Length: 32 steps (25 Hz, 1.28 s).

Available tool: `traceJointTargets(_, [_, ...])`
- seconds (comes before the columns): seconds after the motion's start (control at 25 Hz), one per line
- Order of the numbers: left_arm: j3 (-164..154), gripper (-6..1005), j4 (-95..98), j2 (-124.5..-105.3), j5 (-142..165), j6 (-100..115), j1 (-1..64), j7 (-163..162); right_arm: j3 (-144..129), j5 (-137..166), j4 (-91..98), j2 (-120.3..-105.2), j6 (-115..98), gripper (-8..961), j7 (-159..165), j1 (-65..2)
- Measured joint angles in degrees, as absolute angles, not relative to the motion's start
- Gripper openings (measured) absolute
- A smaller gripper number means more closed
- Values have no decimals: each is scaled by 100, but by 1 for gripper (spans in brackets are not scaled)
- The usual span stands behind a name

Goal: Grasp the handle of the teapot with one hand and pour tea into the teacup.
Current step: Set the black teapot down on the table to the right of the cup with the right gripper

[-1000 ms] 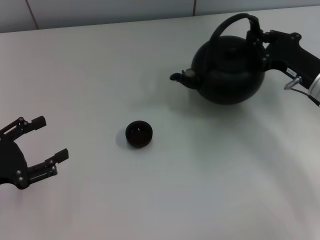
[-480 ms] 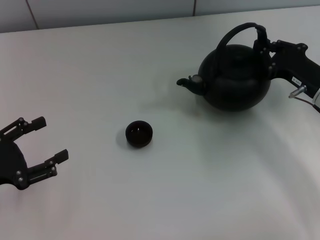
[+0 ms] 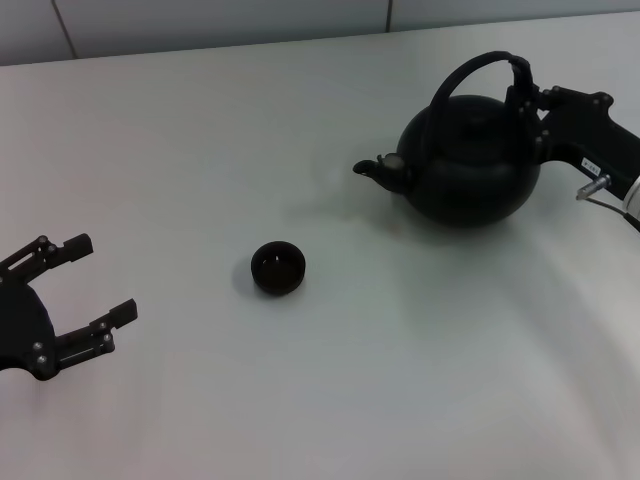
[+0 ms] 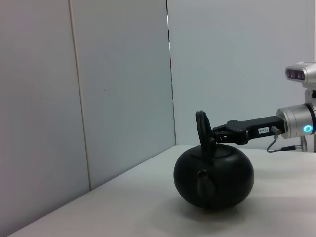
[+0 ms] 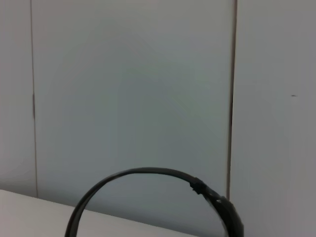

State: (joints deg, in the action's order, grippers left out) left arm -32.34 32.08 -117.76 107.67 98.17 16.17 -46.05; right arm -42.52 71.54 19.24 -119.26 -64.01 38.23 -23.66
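On the far right side of the table (image 3: 200,130), the right gripper (image 3: 527,95) has closed on the handle (image 3: 470,68) of the teapot (image 3: 468,158), at the side where the thicker black sleeve is. The pot hangs from this grip or is only just above the surface; I cannot tell if its bottom touches the table. Its body is nearly level and the short spout (image 3: 375,171) points toward the teacup (image 3: 277,268), which stands well apart, nearer to the robot and to the left.

So the first part of the task, taking the handle, looks finished. What is left, in my judgement, is to set the pot down on the table, to open the right gripper, and to draw it back from the handle. No tea is visible in the cup, but its inside is too dark to be sure.

The teapot is round, a little flattened, with a matte black surface that looks like cast iron. The handle is a thin arched hoop. The cup is a small dark bowl without a handle and with a slightly shiny rim. The table is smooth and pale.

The left gripper (image 3: 82,288) is parked low at the left edge, with its fingers wide apart and holding nothing.
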Motion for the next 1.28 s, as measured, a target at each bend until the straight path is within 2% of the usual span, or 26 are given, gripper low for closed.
traceJointTargets(0.6, [-3235, 847, 3233, -11785, 10745, 9822, 1617, -4653, -4221, 7154, 1832, -11918, -6180, 168, 3824, -2374])
traceJointTargets(0.84, [-3235, 847, 3234, -11793, 10735, 9824, 1618, -4657, -4169, 7154, 1846, -11922, -6328, 292, 3824, -2326])
traceJointTargets(0.92, [-3242, 847, 3230, -11794, 10734, 9822, 1628, -4658, -4164, 7154, 1854, -11923, -6372, 484, 3824, -2291])
traceJointTargets(1.16, [-3241, 847, 3211, -11794, 10748, 9817, 1670, -4658, -4010, 7155, 1898, -11926, -7011, 633, 3824, -1908])
traceJointTargets(1.28, [-3237, 847, 3208, -11793, 10759, 9815, 1679, -4658, -3722, 7155, 1862, -11926, -7617, 634, 3824, -1588])
